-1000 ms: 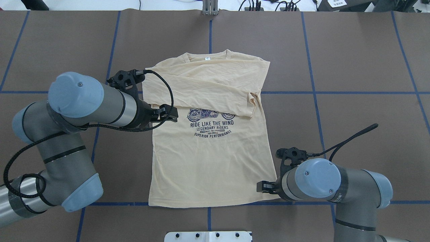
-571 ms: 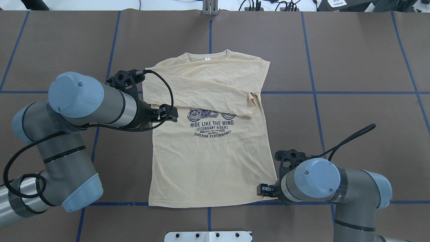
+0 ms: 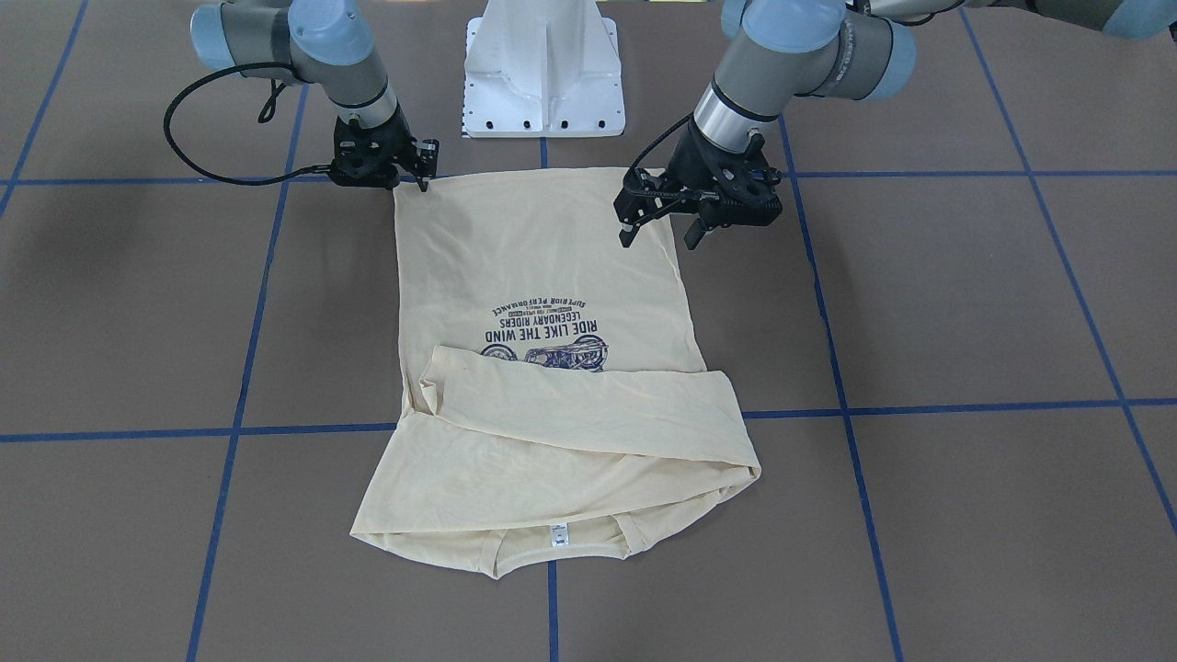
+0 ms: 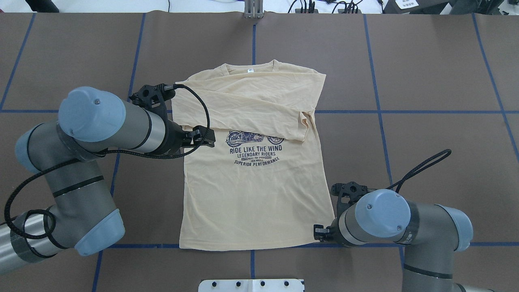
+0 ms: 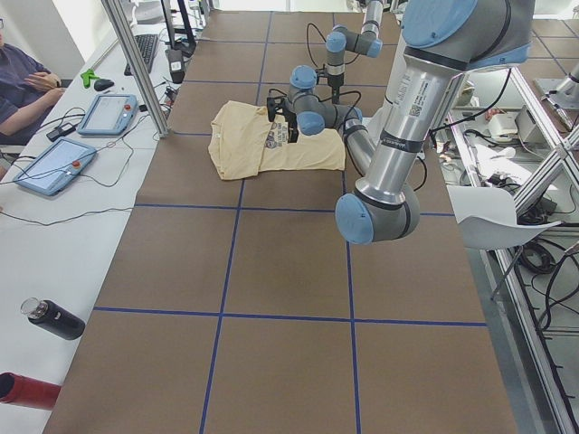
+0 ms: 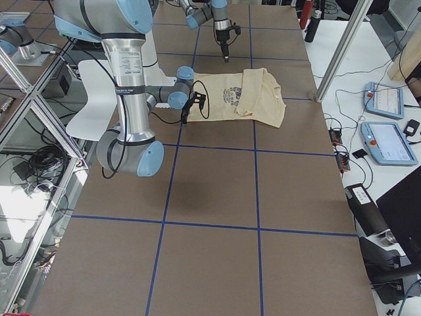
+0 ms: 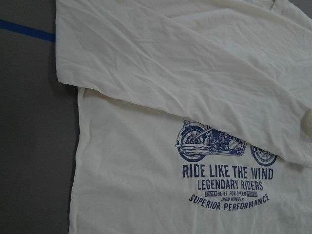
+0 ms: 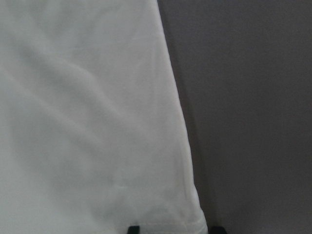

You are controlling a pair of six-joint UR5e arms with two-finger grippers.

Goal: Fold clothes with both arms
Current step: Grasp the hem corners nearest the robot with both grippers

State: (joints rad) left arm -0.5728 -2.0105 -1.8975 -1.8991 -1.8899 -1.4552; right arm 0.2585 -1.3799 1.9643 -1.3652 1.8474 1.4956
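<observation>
Risk of lopsided fold: hem corner of pale cream-yellow thin shirt [image 4: 251,198] barely between open black right end effector [image 3: 412,182] fingers, side edge beneath open black left end effector [image 3: 657,237].

- You have bare table [image 4: 438,81] from 1 to 4 o'clock of the shirt [image 4: 251,202], and again from 10 to 11.
- At 9 o'clock the left gripper [image 4: 204,138], jaws apart, and its looping cable [image 4: 206,113] bar the shirt's edge.
- At 5 o'clock the right gripper [image 4: 320,232] straddles the hem corner.
- The white base [image 4: 251,285] stands at 6 o'clock, near the hem.
</observation>
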